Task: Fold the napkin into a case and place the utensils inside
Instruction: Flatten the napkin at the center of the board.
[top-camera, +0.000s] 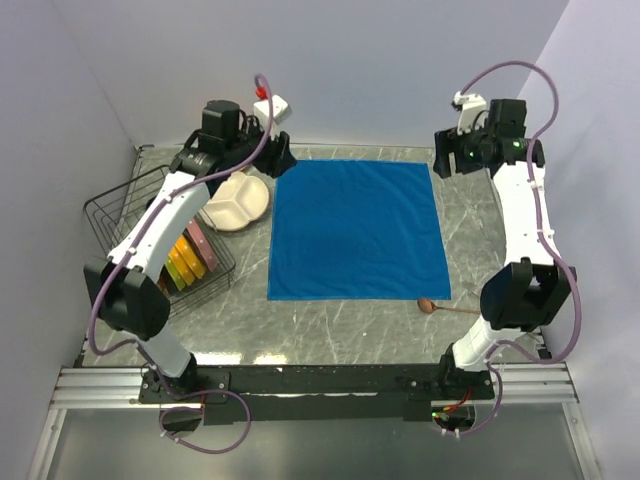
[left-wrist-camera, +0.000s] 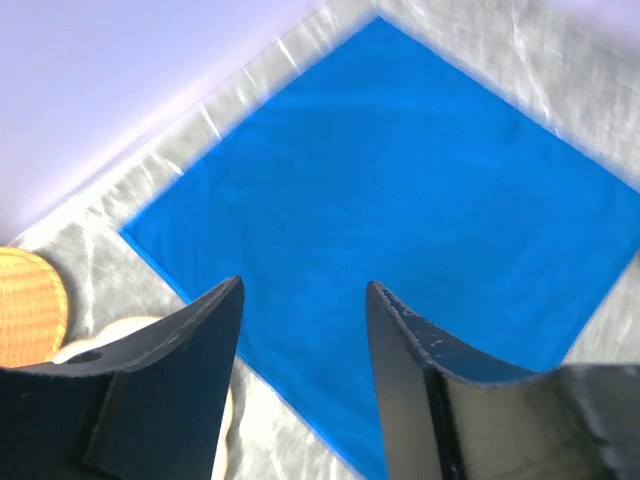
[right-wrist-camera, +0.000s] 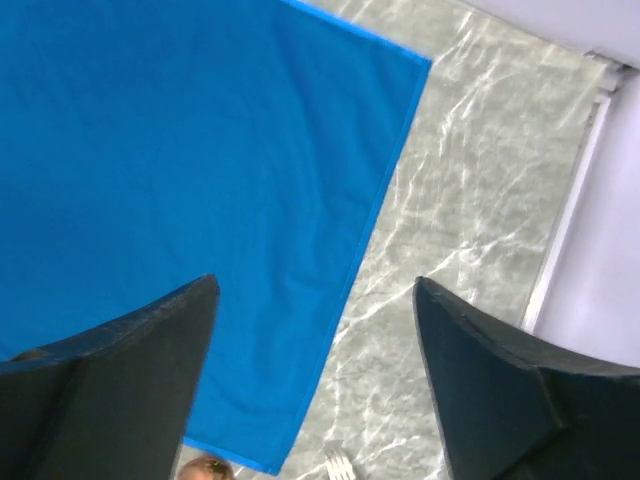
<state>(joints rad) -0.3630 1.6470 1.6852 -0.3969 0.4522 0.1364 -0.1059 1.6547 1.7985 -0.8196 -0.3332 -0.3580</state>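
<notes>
- Napkin (top-camera: 355, 230) lies flat, unfolded.
- Left gripper (left-wrist-camera: 303, 290) hovers over its far-left corner, jaws apart, empty.
- Right gripper (right-wrist-camera: 315, 285) hovers over the far-right corner, jaws wide, empty.
- Spoon (top-camera: 440, 308) lies by the near-right corner, possibly touching the edge.

Wire basket (top-camera: 108, 205) at my 9 o'clock on the marble table (top-camera: 330, 335), coloured plates (top-camera: 190, 258) standing on edge inside. White divided plate (top-camera: 240, 200) at 10, just beside the basket. Wicker disc (left-wrist-camera: 25, 305) at 9 in my left wrist view.
</notes>
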